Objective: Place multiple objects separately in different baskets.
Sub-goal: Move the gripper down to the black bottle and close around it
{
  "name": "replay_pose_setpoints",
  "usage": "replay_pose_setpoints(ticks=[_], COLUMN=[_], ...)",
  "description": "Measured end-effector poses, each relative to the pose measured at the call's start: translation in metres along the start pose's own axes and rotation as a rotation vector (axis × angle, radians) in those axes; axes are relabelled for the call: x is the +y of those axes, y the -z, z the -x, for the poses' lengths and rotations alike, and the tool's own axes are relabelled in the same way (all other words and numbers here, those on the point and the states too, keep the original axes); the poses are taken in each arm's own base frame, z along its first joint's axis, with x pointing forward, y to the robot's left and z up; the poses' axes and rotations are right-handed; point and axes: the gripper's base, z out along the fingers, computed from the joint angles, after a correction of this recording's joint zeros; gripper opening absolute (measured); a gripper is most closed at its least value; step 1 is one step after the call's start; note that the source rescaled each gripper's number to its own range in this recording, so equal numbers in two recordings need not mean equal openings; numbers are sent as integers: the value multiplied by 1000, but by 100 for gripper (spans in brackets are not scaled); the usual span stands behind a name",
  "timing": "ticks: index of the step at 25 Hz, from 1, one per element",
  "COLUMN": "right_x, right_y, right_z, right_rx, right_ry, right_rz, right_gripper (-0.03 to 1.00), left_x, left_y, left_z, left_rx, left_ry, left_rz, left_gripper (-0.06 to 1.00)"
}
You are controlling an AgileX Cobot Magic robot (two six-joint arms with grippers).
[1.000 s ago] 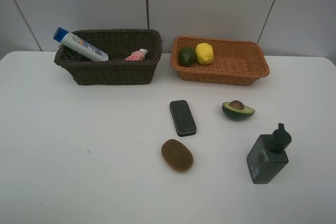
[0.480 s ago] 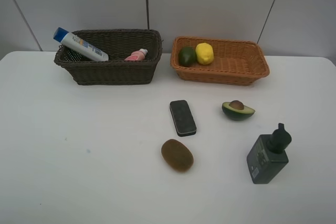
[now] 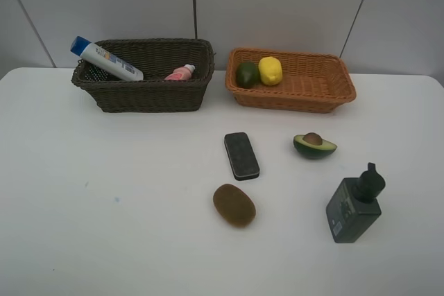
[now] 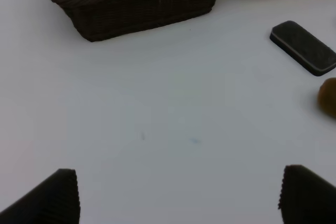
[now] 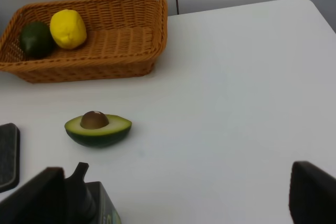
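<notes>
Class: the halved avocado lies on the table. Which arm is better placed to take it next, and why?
Likely right. The avocado lies on the right side, near the orange basket, ahead of the open right tool; the left wrist view misses it.

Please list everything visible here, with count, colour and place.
dark brown basket: 1, dark brown, table's far left
orange-tan basket: 1, orange-tan, right of it
white bottle: 1, white, blue cap, in dark brown basket
pink bottle: 1, pink, in dark brown basket
green fruit: 1, dark green, in orange-tan basket
lemon: 1, yellow, in orange-tan basket
black block: 1, black, table's middle
halved avocado: 1, green, right of black block
kiwi: 1, brown, in front of black block
pump bottle: 1, dark grey, table's near right
table: 1, white
left gripper: 1, black, open, empty
right gripper: 1, black, open, empty
</notes>
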Motion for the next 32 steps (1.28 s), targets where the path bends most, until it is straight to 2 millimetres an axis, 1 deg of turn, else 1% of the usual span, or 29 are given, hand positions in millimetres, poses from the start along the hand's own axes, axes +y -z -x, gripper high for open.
replay_pose_setpoints(ticks=[8,12,15,18,21,24,28,30,32], right_x=[0,0,0,1,1,2,8,15,26], right_y=[0,0,-8,-27,-56,-95,-138,-152,-158], right_z=[0,0,4,16,34,51,70,77,79], right_rx=[0,0,56,186,364,591,840,896,920], right_ry=[0,0,-12,-65,-114,-127,-172,-185,-171], right_rz=[0,0,-3,-15,-39,-63,-45,1,57], right_gripper=[100,100,100,100,100,100,100,100,100], left_x=[-2,-2,-2,-2,-2,-2,-2,-2,-2], left_y=[-1,-1,-1,-1,-1,-1,-1,-1,-1], left_z=[0,1,1,1,1,1,1,1,1], left_rx=[-3,-3,-3,-3,-3,-3,-3,-3,-3], left_ry=[87,103,103,103,103,103,103,103,103], left_rz=[138,162,162,162,162,162,162,162,162], left_gripper=[100,100,100,100,100,100,100,100,100])
